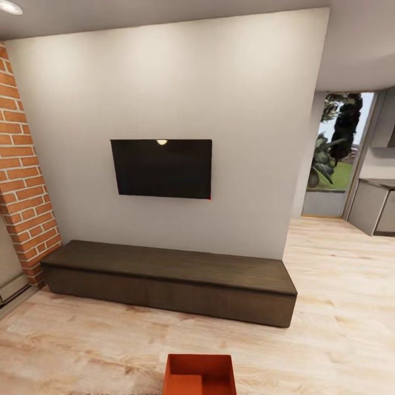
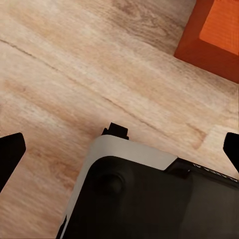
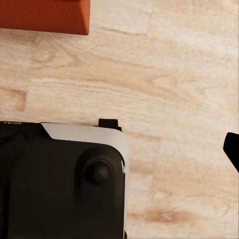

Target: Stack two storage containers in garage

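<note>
A red brick fireplace column [image 1: 24,181] stands at the far left. Next comes a black flat wall-mounted TV [image 1: 161,168] above a long low dark wooden bench [image 1: 170,280]. An orange-red open-top rectangular storage container [image 1: 199,374] sits on the light wood plank floor [image 1: 340,307] (near the robot's base). The left gripper [image 2: 119,149] has its fingers wide apart; I cannot tell whether the right gripper's are.

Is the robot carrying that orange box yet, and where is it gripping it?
No. The orange container sits on the wood floor, apart from the open left gripper.
</note>
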Controlling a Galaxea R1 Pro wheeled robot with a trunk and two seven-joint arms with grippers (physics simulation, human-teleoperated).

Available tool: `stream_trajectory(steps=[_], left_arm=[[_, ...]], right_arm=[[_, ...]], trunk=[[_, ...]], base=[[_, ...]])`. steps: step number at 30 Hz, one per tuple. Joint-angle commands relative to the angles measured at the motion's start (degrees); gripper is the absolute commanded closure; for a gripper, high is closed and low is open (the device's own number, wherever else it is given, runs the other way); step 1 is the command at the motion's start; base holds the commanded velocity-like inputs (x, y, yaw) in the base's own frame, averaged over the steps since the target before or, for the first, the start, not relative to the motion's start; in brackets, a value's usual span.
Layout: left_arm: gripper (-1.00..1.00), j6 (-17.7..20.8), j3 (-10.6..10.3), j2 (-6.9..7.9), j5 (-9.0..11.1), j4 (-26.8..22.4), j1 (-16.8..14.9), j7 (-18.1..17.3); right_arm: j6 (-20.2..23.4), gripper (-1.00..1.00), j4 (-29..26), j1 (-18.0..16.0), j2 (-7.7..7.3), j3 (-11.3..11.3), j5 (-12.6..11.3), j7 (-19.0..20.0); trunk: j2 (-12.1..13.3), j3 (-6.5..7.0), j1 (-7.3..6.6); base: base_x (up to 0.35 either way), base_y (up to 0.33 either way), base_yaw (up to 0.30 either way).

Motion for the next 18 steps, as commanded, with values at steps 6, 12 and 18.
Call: stream_trajectory(steps=[6, 12, 18], left_arm=[[-1.0, -0.19, 0.43, -0.01, 0.0, 0.06, -0.05, 0.04], [-1.0, -0.19, 0.43, -0.01, 0.0, 0.06, -0.05, 0.04], [-1.0, -0.19, 0.53, -0.01, 0.0, 0.06, -0.05, 0.04]], right_arm=[[-0.31, -1.0, 0.17, -0.07, 0.01, 0.43, -0.5, -0.08], [-0.25, -1.0, 0.17, -0.07, 0.05, 0.35, -0.61, -0.16], [-0.23, -1.0, 0.17, -0.07, 0.02, 0.34, -0.62, -0.05]], trunk=[[-0.06, -0.08, 0.01], [-0.06, -0.34, 0.01], [-0.06, -0.87, 0.01]], base=[[0.0, 0.0, 0.062], [0.0, 0.0, 0.001], [0.0, 0.0, 0.0]])
